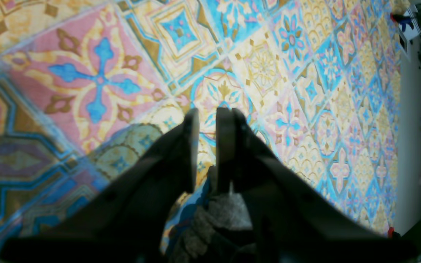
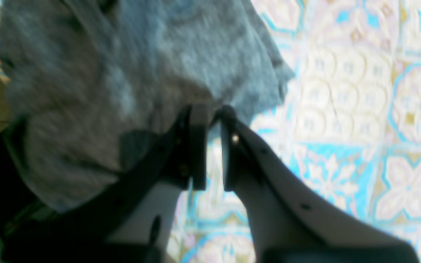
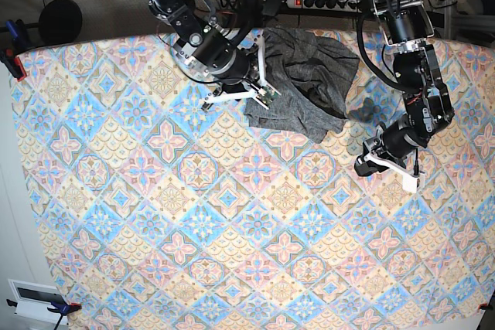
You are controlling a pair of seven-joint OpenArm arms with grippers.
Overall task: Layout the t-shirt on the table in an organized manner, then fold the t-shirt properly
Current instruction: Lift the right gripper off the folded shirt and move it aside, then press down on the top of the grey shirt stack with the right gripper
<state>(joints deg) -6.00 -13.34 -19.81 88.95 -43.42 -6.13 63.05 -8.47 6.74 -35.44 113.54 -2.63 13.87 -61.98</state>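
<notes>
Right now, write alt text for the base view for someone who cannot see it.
A crumpled dark-grey t-shirt lies bunched near the far edge of a table covered in pastel diamond-tile cloth. The right claw sits at the shirt's edge, while the left claw hovers over bare cloth beside it, apart from the shirt.

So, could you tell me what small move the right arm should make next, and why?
Probably nudge the right pincer forward over the t-shirt hem and close: its jaws stand slightly apart at the crumpled cloth's edge, apparently gripping nothing, while the shirt lies bunched on the table.
</notes>
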